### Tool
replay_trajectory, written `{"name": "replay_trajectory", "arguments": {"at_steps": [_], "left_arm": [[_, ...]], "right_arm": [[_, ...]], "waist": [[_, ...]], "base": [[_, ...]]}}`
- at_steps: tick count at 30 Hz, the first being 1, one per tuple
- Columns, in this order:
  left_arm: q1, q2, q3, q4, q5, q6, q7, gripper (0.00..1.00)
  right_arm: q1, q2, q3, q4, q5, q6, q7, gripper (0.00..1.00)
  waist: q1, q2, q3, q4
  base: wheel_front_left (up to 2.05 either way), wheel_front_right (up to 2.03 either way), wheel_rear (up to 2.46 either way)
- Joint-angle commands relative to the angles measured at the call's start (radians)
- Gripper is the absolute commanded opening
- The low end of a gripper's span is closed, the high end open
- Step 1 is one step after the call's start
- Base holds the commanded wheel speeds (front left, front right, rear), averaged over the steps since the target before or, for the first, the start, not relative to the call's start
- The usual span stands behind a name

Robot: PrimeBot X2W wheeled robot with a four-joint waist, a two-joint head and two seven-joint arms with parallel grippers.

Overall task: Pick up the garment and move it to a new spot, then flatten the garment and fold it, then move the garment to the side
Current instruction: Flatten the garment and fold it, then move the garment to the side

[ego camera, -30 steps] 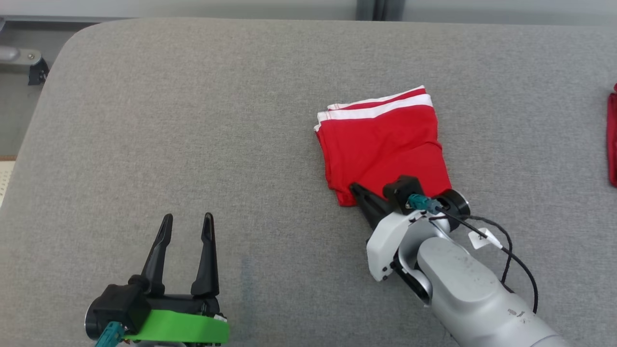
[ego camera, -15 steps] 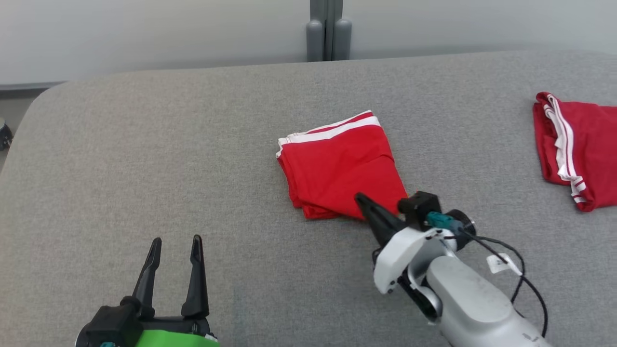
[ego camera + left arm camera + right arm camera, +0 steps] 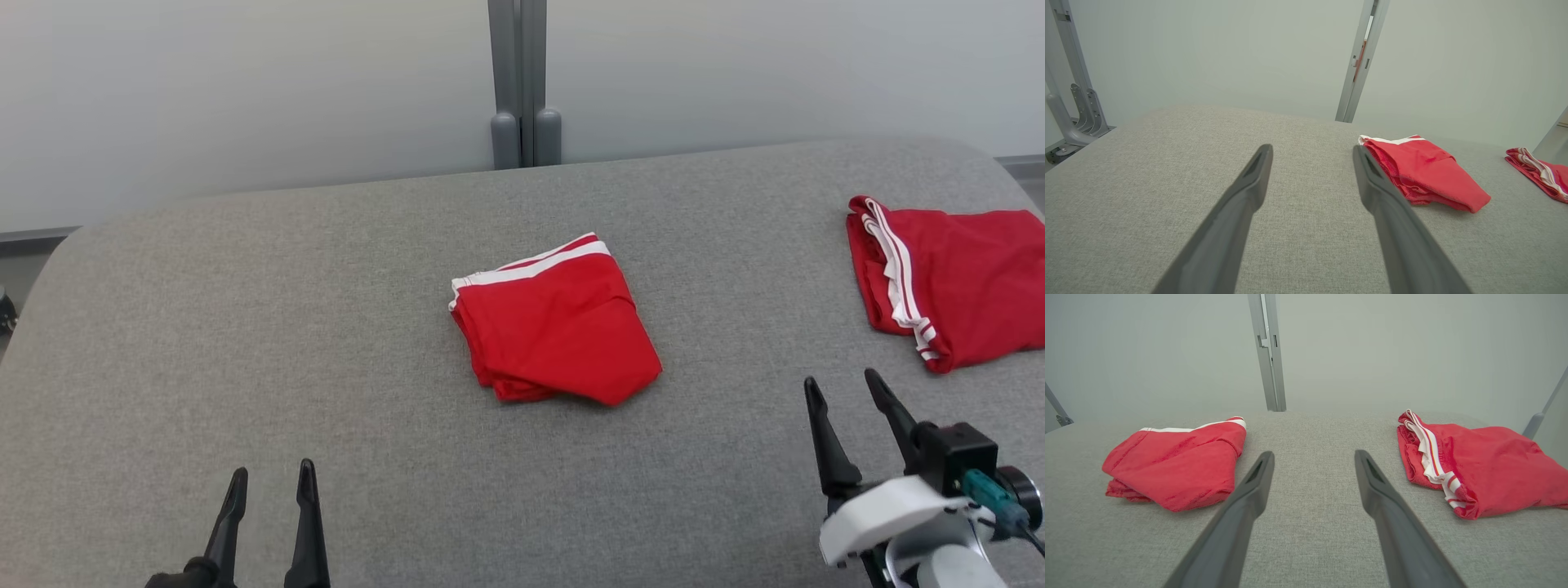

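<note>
The left jaws stand parted, long dark fingers [image 3: 306, 523] pointing up, near-left of the folded red cloth garment [image 3: 555, 327]; their wrist is mostly cropped, perhaps level. The right jaws stand parted near-right of it, white wrist [image 3: 886, 510] leaning left.

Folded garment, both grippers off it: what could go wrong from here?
The folded garment shows loose layers at its near edge; a one-sided pinch could open the fold during the move.
The open right gripper sits near a second red garment; it might grab the wrong one.
</note>
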Motion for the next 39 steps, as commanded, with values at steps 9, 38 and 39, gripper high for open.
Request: {"name": "replay_trajectory", "arguments": {"at_steps": [9, 38, 39], "left_arm": [[0.066, 0.002, 0.014, 0.011, 0.013, -0.002, -0.003, 1.0], [-0.148, 0.002, -0.123, 0.034, -0.036, -0.033, -0.002, 1.0], [-0.156, 0.002, -0.125, 0.033, -0.039, -0.031, -0.003, 1.0]], "right_arm": [[0.159, 0.009, -0.048, -0.032, 0.005, -0.001, -0.003, 1.0], [-0.607, 0.055, -0.024, 0.408, 0.224, 0.0, 0.688, 1.0], [-0.624, 0.057, -0.037, 0.44, 0.207, 0.0, 0.694, 1.0]], "waist": [[0.0, -0.0001, -0.046, -0.002], [0.0, -0.0001, 0.238, 0.246], [0.0, -0.0001, 0.244, 0.254]], "base": [[0.0, 0.0, 0.0], [0.0, 0.0, 0.0], [0.0, 0.0, 0.0]]}}
